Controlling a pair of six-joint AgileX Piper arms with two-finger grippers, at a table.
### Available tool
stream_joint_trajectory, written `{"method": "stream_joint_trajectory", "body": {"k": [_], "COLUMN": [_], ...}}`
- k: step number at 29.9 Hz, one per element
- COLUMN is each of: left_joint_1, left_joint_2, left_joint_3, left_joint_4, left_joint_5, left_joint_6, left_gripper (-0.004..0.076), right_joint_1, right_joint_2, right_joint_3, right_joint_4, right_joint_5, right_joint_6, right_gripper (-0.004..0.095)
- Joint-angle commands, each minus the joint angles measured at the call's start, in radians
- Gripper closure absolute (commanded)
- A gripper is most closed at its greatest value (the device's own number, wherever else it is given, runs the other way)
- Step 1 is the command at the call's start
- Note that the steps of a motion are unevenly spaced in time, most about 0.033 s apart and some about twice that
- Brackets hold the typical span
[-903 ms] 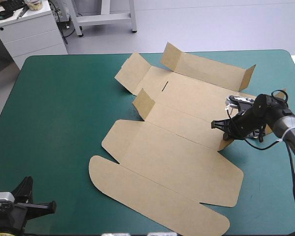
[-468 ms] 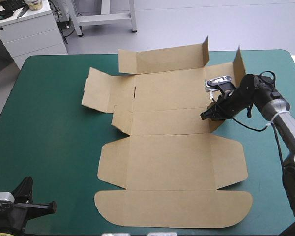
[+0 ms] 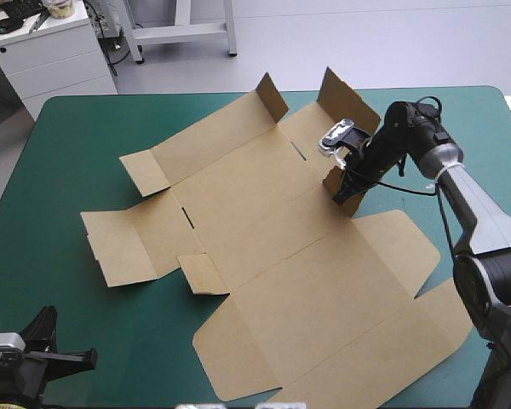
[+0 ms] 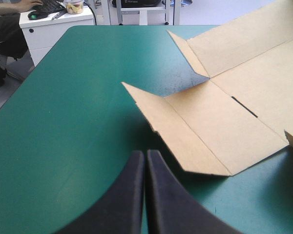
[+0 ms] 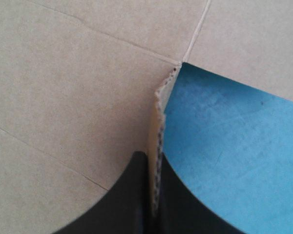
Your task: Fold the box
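Note:
The brown box (image 3: pixel 264 256) lies as a cut sheet across the teal-green table, mostly flat, with a few small flaps raised at its far edge. My right gripper (image 3: pixel 345 189) is shut on a raised side flap of the box (image 5: pixel 156 146) at the sheet's right side; the board's edge stands pinched between its black fingers (image 5: pixel 129 195). My left gripper (image 3: pixel 89 358) hangs above the table's front left corner, shut and holding nothing. In the left wrist view the left gripper (image 4: pixel 145 158) points at a raised flap of the box (image 4: pixel 185 131) just ahead of it.
A white cabinet (image 3: pixel 47 47) stands beyond the table's far left corner. Bare teal-green cover (image 3: pixel 68 162) stretches along the left side. The box's near flaps (image 3: pixel 366 375) reach the table's front right edge.
The right gripper has swung the whole sheet round, moving toward the far edge with the flap in its hold. The box's left flaps slid toward the table's left. The left arm stayed still.

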Motion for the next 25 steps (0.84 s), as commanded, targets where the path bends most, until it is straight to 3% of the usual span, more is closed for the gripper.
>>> {"method": "stream_joint_trajectory", "body": {"k": [1, 11, 19, 25], "left_joint_1": [-0.006, -0.006, -0.006, -0.006], "left_joint_2": [-0.013, -0.013, -0.013, -0.013], "left_joint_3": [-0.032, -0.032, -0.032, -0.032], "left_joint_4": [0.000, 0.000, 0.000, 0.000], "left_joint_5": [-0.076, -0.076, -0.076, -0.076], "left_joint_6": [-0.010, -0.010, -0.010, -0.010], "left_gripper": [0.0734, 0.0734, 0.0734, 0.0734], "right_joint_1": [0.045, 0.219, 0.284, 0.309], "right_joint_2": [-0.033, 0.000, 0.036, 0.073], "right_joint_3": [-0.062, -0.080, -0.080, -0.084], "right_joint_4": [0.008, -0.189, -0.173, -0.079], "right_joint_5": [-0.007, -0.162, -0.300, -0.348], "right_joint_6": [-0.107, -0.320, -0.489, -0.627], "right_gripper": [0.0928, 0.0928, 0.0928, 0.0928]}}
